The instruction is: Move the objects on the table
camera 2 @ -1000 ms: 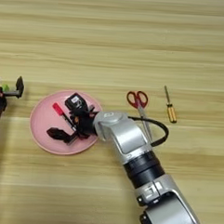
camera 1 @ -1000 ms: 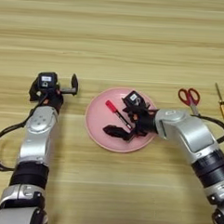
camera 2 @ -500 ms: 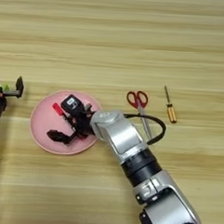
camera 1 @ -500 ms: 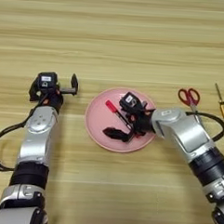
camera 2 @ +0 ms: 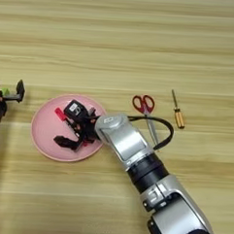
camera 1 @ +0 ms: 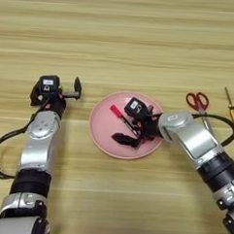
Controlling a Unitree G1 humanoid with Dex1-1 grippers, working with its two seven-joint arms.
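Observation:
A slim red marker pen (camera 1: 120,117) with a black end lies slanted inside the round pink plate (camera 1: 100,129) on the wooden table (camera 1: 122,46). Just below it in the plate is my right gripper's open lower finger. My right gripper (camera 1: 139,131) reaches in from the right and hangs low over the plate, around the marker's black end. Whether it holds the marker cannot be made out. My left gripper (camera 1: 67,91) rests open on the table left of the plate, holding nothing.
Red-handled scissors (camera 1: 199,105) lie right of the plate, with a yellow-handled screwdriver (camera 1: 231,108) further right. A black cable (camera 1: 221,119) loops off my right forearm near the scissors.
My right gripper has edged slightly left over the plate. The marker and the left arm have not visibly moved.

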